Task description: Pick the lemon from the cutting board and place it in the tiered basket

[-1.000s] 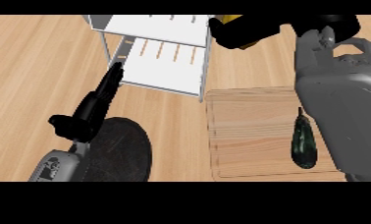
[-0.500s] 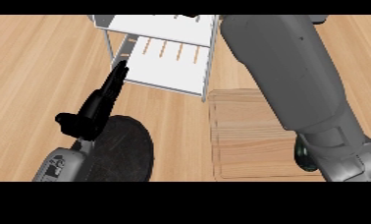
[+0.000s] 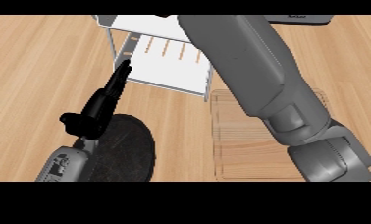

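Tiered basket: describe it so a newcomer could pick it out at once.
On the wooden counter, look to the far middle, beyond the cutting board. The tiered basket is the white rack on thin metal posts, with slotted shelves; its neighbours are a flat board and a dark round plate.

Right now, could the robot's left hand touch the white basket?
Probably yes. The left hand has straight fingers pointing at the tiered basket, its fingertips right by the front corner, with only bare counter between them.

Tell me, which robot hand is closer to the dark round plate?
Left. The left hand hovers right at the plate's upper edge; the right hand is out of sight, its forearm stretching toward the basket.
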You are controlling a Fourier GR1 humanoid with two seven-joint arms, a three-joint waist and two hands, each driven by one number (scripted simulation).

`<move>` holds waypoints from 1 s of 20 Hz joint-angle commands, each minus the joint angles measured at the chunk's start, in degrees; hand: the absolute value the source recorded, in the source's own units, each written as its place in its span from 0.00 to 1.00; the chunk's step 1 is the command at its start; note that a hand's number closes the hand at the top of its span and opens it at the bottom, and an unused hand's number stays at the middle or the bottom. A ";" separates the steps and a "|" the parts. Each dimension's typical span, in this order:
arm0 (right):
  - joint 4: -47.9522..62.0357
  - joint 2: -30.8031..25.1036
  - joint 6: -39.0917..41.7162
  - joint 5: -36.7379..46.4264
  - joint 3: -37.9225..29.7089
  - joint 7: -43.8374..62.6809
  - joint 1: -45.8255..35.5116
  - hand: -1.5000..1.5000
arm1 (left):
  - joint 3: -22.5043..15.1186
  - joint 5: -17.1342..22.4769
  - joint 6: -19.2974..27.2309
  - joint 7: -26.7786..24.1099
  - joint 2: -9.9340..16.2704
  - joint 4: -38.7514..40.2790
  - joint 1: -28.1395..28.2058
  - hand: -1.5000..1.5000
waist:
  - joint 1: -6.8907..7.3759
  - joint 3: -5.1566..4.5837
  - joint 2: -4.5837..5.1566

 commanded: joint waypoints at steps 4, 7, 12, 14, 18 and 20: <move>10.29 0.88 -5.86 -7.02 -1.18 -7.08 -3.24 1.00 | -0.44 -0.81 -0.21 0.95 -1.50 5.56 -0.51 0.50 | 0.76 -0.40 0.69; 12.82 0.89 -6.99 -11.71 -1.48 -5.57 -5.48 1.00 | -0.84 -0.71 -1.71 1.49 -0.72 4.39 -0.24 0.50 | 1.19 -0.40 0.48; 16.48 0.89 -6.96 -20.15 -8.44 0.99 -6.47 1.00 | -1.72 -0.83 -0.99 1.80 -1.77 2.61 2.25 0.50 | 1.48 -0.39 0.44; 17.39 0.90 -8.59 -23.65 -8.11 -2.09 -4.88 0.00 | -0.17 -0.03 -1.38 4.72 -0.84 2.45 -1.21 0.50 | 1.63 -0.35 0.48; 18.65 0.90 -12.68 -28.25 -8.40 -4.23 -7.34 0.00 | -1.76 -2.52 -0.62 1.66 -2.39 5.69 -0.34 0.50 | 1.62 -0.40 0.59; 17.73 0.90 -15.59 -28.43 -8.31 -3.98 -8.11 0.00 | 0.53 -0.35 -2.66 0.16 -0.38 4.62 2.27 0.50 | 0.32 -0.37 0.01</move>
